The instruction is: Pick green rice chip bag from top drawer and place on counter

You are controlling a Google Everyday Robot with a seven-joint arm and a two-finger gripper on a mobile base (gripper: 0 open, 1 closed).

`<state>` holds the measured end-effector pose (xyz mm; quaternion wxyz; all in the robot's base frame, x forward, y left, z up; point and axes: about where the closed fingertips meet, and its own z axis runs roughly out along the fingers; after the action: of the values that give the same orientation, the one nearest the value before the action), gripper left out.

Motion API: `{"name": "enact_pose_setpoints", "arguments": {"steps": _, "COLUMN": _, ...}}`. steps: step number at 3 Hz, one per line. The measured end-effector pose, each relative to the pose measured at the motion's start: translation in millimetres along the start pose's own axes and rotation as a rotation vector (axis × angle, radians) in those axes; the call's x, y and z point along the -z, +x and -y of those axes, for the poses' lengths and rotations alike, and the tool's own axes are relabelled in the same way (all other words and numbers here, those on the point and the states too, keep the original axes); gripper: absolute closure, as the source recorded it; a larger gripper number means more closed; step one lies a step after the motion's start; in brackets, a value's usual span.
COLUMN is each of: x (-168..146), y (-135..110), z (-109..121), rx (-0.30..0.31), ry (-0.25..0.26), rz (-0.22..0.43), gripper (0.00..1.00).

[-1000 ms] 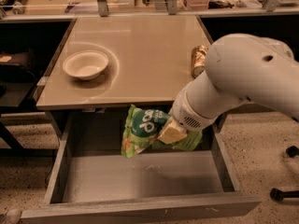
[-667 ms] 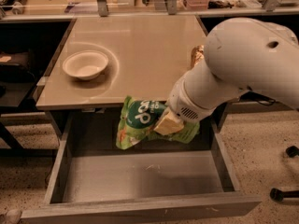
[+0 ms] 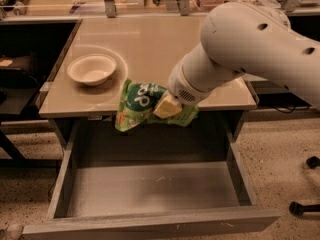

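The green rice chip bag [image 3: 141,105] is a crinkly light-green pouch with a dark green circle and white lettering. It hangs in the air over the counter's front edge, above the open top drawer [image 3: 150,189]. My gripper [image 3: 167,106] is shut on the bag's right part, with a tan finger showing against it. The big white arm comes in from the upper right and hides the counter's right side. The drawer's grey floor is bare. The beige counter [image 3: 145,44] lies behind the bag.
A cream bowl [image 3: 91,69] sits on the counter's left part. A shelf with rails and small items runs along the back. Dark furniture stands at the left. A chair wheel [image 3: 312,161] rests on the speckled floor at the right.
The gripper has lifted the bag out of the drawer, up and toward the counter's front edge. The arm now covers the gold can on the counter's right side.
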<state>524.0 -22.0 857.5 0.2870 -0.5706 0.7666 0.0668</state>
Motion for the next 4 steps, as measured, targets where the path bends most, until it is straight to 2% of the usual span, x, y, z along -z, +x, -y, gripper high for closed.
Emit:
{"name": "enact_pose_setpoints", "arguments": {"steps": 1, "x": -15, "y": -10, "z": 31, "rx": 0.003, "ry": 0.024, "rz": 0.009, "gripper": 1.00}}
{"name": "enact_pose_setpoints", "arguments": {"steps": 3, "x": -30, "y": -7, "z": 97, "rx": -0.020, "ry": 0.077, "rz": -0.021, "gripper": 1.00}}
{"name": "enact_pose_setpoints", "arguments": {"steps": 4, "x": -37, "y": -9, "z": 122, "rx": -0.032, "ry": 0.091, "rz": -0.024, "gripper": 1.00}}
